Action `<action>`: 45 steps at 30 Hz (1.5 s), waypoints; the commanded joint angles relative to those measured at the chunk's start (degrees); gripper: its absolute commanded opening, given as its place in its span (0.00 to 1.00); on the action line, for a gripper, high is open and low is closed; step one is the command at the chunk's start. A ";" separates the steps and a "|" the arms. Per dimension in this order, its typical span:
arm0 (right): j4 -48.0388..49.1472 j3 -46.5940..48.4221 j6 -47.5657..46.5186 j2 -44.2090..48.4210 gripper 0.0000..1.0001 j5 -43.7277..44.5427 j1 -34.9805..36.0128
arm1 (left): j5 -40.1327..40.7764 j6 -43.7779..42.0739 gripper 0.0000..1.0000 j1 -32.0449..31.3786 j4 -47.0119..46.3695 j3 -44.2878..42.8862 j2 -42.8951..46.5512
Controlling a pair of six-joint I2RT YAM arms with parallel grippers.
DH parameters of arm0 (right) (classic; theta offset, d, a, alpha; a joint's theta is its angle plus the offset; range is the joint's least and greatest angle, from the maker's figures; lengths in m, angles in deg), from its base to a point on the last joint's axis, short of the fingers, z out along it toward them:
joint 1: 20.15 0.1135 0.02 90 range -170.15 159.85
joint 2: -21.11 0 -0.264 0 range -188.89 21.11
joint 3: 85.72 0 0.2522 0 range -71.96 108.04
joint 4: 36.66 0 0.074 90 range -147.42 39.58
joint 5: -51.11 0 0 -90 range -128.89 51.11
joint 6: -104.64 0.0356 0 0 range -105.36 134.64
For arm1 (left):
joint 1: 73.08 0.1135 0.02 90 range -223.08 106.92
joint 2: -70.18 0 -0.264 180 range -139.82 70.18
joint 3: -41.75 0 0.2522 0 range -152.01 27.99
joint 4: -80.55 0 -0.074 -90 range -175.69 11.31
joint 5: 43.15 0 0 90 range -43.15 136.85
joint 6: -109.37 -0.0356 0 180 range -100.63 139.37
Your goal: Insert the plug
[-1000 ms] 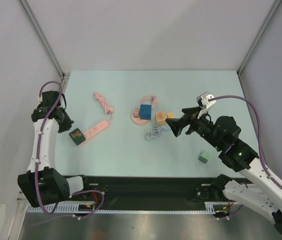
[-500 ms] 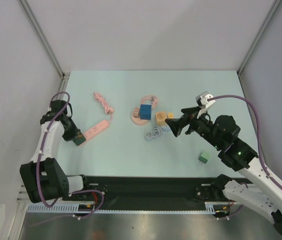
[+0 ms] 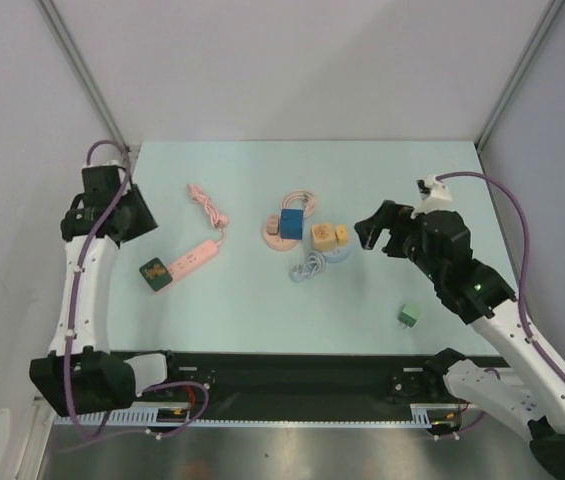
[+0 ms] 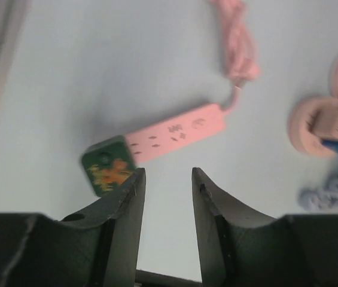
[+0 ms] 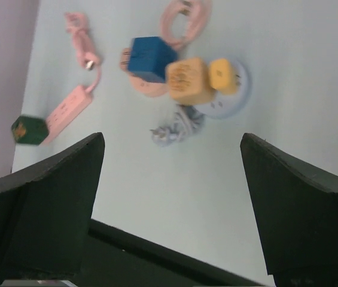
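My left pincer hangs above the surface with its fingers apart and nothing between them. Just past them lies the dark green plug, pressed against the near end of the pink power strip. It seems to sit over the strip's last socket, which is where the task wants it. From this height I cannot tell whether the pins are fully home. The strip lies at a slant, and its pink cable runs off bunched towards the far side, so nothing is tugging it.

My right pincer is spread wide and empty, held high near the middle cluster: the blue adapter, the yellow block and the grey coiled cord. I read that as reaching, not parked out of the way. A small pale green plug lies alone near my right arm, well apart from the strip.

My judgement is that the insertion is done or nearly so, and a press down on the green plug would settle it
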 commanded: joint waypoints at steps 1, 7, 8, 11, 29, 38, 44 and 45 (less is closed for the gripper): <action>-12.72 0.06 14.89 -2.42 1.00 5.20 -10.17 | -6.81 -4.57 0.42 -12.68 0.02 -2.83 0.79; -29.16 -0.20 20.80 -16.66 0.98 -1.05 -28.31 | -6.89 -5.10 0.46 -32.32 -7.43 -1.34 0.08; -30.49 -1.43 22.20 -20.42 0.97 -0.35 -31.98 | -7.68 -4.93 0.46 -33.39 -9.10 -0.20 0.60; -31.82 -5.72 24.93 -23.17 0.88 0.62 -36.40 | -11.20 -4.93 0.48 -36.12 -14.38 2.79 2.71; -27.42 -10.58 30.21 -25.20 0.57 7.21 -20.16 | -13.93 -4.22 0.76 -35.86 -24.06 15.45 9.22; -26.35 -8.83 30.20 -30.29 0.52 11.25 -12.43 | -12.79 -5.37 0.78 -34.72 -23.54 15.63 11.68; -38.40 -4.16 35.13 -31.62 0.67 20.14 -12.60 | -12.79 -4.93 0.82 -34.63 -25.02 17.56 13.88; -38.58 -4.86 35.74 -30.57 0.69 20.14 -13.03 | -12.79 -4.93 0.82 -34.63 -24.94 17.74 13.62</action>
